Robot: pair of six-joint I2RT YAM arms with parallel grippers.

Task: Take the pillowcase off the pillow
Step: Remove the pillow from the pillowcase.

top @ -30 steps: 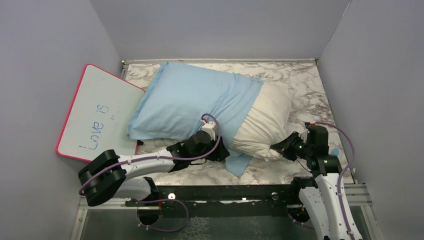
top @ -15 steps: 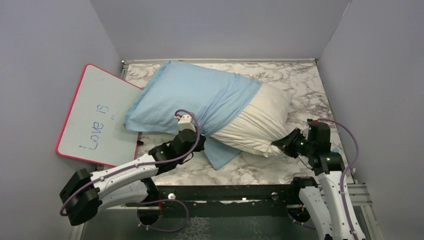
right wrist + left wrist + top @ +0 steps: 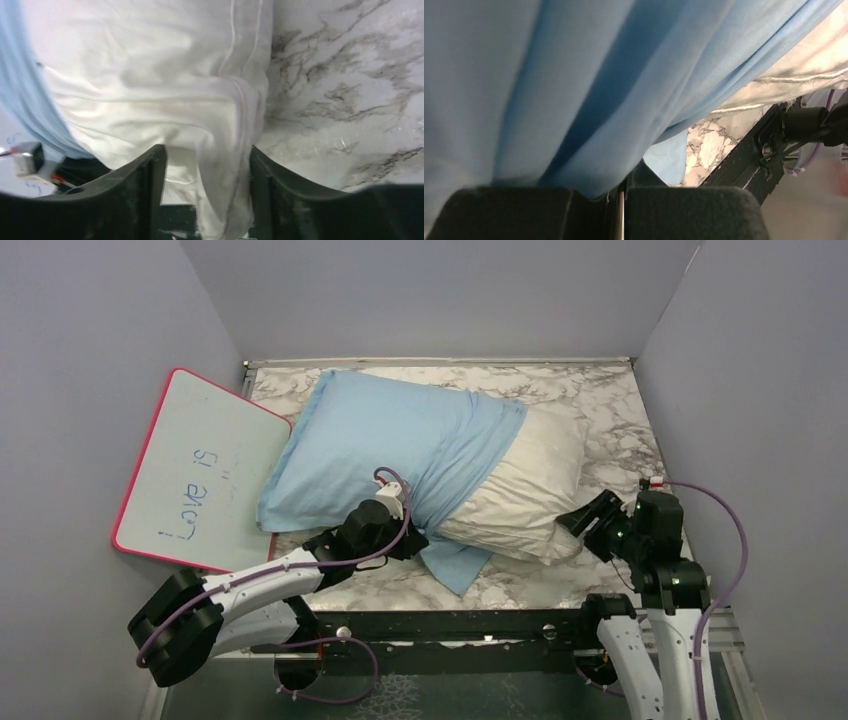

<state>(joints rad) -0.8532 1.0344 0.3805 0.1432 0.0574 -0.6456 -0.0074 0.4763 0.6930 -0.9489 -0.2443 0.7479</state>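
Observation:
The light blue pillowcase covers the left two thirds of the off-white pillow, which lies aslant across the marble table. My left gripper sits at the pillowcase's near edge and is shut on a fold of the blue cloth; its jaws are pressed together. A loose blue flap hangs beside it. My right gripper is at the pillow's bare near-right corner. In the right wrist view its fingers stand apart, with the white corner lying loosely between them.
A pink-rimmed whiteboard leans against the left wall, touching the pillowcase's left end. Grey walls close in the table on three sides. Marble tabletop shows to the right of the pillow. The black base rail runs along the near edge.
My left gripper closed on the pillowcase and tugged it left, then came back slightly right. My right gripper opened off the pillow corner and drew back to the right.

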